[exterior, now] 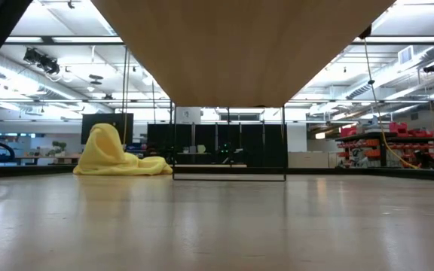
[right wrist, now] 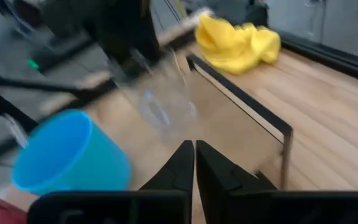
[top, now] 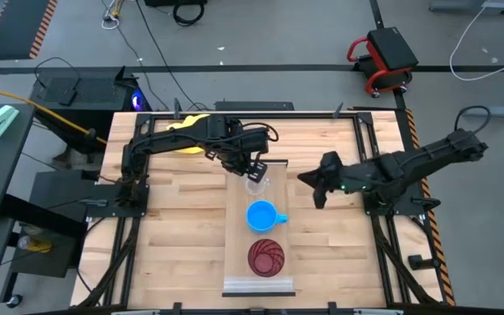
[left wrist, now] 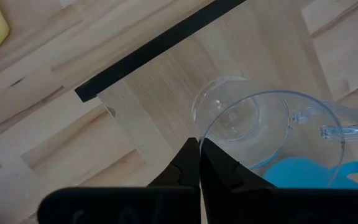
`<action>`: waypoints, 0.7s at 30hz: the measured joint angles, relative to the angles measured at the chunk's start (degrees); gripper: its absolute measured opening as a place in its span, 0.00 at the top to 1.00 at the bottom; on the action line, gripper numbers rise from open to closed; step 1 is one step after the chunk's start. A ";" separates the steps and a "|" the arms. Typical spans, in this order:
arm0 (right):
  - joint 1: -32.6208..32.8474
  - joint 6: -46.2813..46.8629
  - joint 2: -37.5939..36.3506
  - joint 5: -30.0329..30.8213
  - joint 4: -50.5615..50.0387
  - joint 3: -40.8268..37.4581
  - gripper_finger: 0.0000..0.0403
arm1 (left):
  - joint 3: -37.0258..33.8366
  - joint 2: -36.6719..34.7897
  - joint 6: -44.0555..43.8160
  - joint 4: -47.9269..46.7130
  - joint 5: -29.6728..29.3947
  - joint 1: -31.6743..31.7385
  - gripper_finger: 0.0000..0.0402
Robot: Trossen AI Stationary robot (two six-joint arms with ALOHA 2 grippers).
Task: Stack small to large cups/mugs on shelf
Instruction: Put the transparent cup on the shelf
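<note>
Shelf (top: 237, 249): one long board, long axis far-to-near on table (top: 173, 254), centre. On it three vessels in row: red tumbler (top: 266, 257) near end, blue mug (top: 262, 215) middle, handle toward right edge, glass cup (top: 256, 184) far end. One yellow cloth (top: 188, 123) at far edge. Left gripper (top: 254, 168) pinches glass cup rim (left wrist: 199, 140). Right gripper (top: 315, 187) beside shelf, fingers together, empty.

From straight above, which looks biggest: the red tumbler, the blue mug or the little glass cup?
1. Dark red tumbler, widest circle.
2. Blue mug, slightly smaller.
3. Clear glass cup, smallest, partly under the left tool.
</note>
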 joint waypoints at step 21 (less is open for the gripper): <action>-2.97 -7.93 4.81 -9.61 24.75 -9.47 0.97 | 0.04 1.96 0.55 1.82 -0.20 -0.37 0.99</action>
